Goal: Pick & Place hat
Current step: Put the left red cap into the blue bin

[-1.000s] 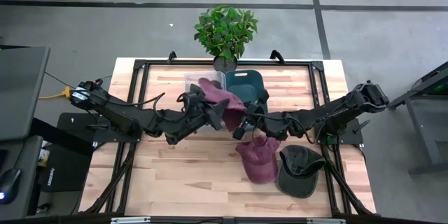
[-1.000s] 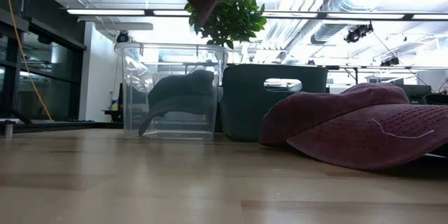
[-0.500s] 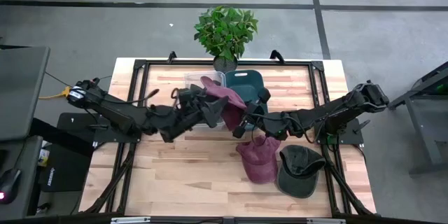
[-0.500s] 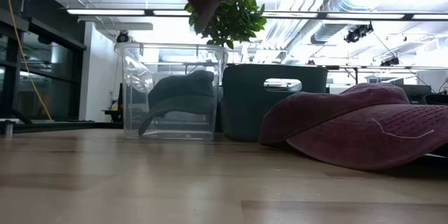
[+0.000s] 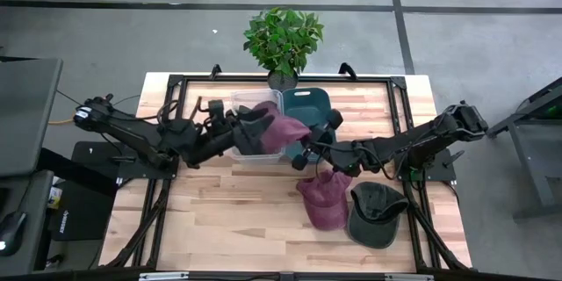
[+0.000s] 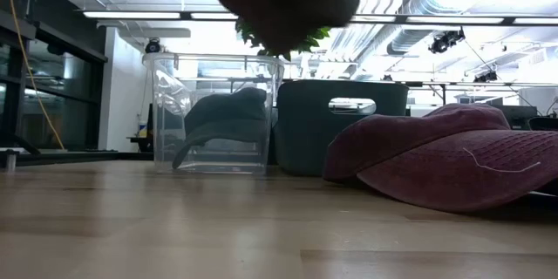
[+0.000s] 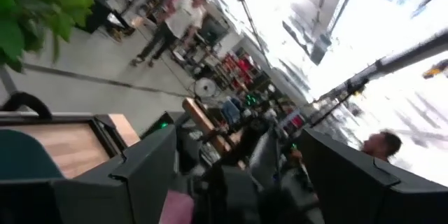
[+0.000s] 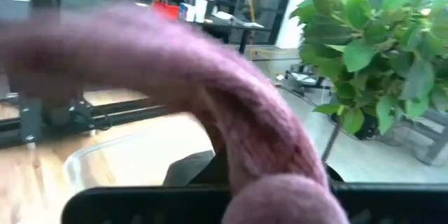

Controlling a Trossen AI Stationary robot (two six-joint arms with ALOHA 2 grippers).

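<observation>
Hanging over the clear bin (image 5: 253,133) near the worktop's far edge, maroon hat (image 5: 279,132) (right end effector (image 5: 303,151) clamped on it); left end effector (image 5: 230,129) alongside, fingers apart.

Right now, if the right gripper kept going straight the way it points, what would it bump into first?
Probably the left gripper: the right gripper, fingers shut on the maroon hat, points at it from close by, though depth is unclear.

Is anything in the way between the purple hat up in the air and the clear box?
Nothing visible blocks it. The purple hat hangs from the right gripper right above the clear box. A dark hat already sits inside, with room above.
</observation>
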